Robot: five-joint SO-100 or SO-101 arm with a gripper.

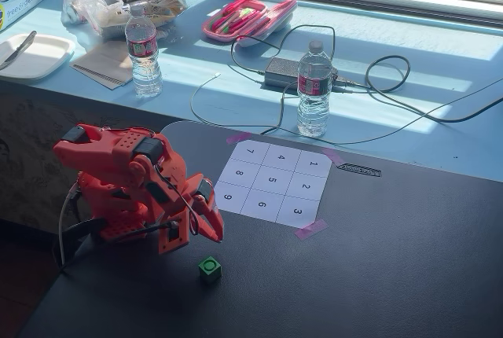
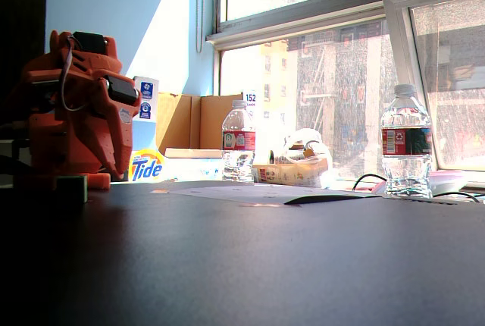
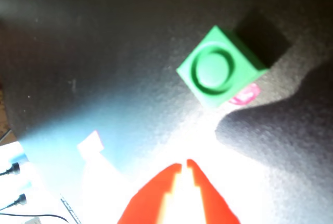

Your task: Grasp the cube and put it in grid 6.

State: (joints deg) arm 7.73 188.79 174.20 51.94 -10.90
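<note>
Jaws first: the red plastic two-finger gripper shows in the wrist view with its tips nearly touching, only a bright sliver between them. Narrow, holding nothing.

Just ahead of the tips, apart from them: the small bright green cube with a raised ring on its top face, sitting on the dark matte tabletop. It lies rotated, a corner pointing back toward the jaws. In a fixed view the same cube sits below and slightly left of the gripper's tips.

Risks, as I judge them:
- Jaws this narrow cannot straddle the cube; descending as they are would push or tip it.
- The cube's diagonal set means the fingers may pinch corners, and it could twist out.
- Glare washes out the wrist view near the tips (hard to judge the gap there).

Farther out, beyond the gripper: the white paper sheet of numbered squares taped to the table, with the square printed "6" in the row nearest the arm, between 9 and 3. A release off centre could land the cube on a neighbouring square.

Count: one cube, one arm, one sheet with nine squares, two clear plastic water bottles well beyond the sheet.
</note>
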